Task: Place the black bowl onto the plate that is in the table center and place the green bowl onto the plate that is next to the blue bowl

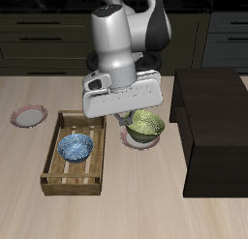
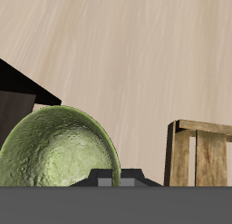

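The green bowl (image 1: pixel 146 125) hangs just above a pink-rimmed plate (image 1: pixel 133 139) near the table's middle. My gripper (image 1: pixel 127 120) sits at the bowl's rim, shut on it. In the wrist view the green bowl (image 2: pixel 62 151) fills the near field, with my closed fingertips (image 2: pixel 113 180) at its edge. The blue bowl (image 1: pixel 76 146) lies inside a wooden tray (image 1: pixel 58 124). A second plate (image 1: pixel 29 115) lies on the table beyond the tray, farther from the arm. The black bowl is out of view.
A tall black cabinet (image 1: pixel 211 122) stands close beside the green bowl, and its dark edge shows in the wrist view (image 2: pixel 16 93). The wooden tray's rail (image 2: pixel 198 153) shows near the bowl. Bare table runs along the front edge.
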{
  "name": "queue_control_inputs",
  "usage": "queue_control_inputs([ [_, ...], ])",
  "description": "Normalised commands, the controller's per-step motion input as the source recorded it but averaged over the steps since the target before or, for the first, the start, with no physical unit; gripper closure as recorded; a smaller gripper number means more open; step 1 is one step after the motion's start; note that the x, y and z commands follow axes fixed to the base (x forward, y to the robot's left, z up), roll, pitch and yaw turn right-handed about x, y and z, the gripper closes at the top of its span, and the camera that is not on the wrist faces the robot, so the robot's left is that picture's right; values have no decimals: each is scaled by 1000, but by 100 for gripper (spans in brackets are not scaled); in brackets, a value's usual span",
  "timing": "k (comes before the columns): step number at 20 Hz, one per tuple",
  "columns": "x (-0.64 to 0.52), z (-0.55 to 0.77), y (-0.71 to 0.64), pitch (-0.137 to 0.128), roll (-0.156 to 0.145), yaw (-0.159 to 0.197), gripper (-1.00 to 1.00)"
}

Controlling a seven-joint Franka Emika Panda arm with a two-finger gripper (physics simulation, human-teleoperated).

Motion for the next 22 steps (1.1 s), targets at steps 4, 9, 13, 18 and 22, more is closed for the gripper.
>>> queue_control_inputs([
  [4, -291, 130, -296, -21, -4, -36, 100],
  [9, -428, 126, -467, -30, -17, -23, 100],
  [13, -443, 80, -398, -31, 3, -29, 100],
  [18, -509, -7, -305, -27, 13, -31, 100],
  [22, -592, 153, -262, -78, 15, -22, 100],
])
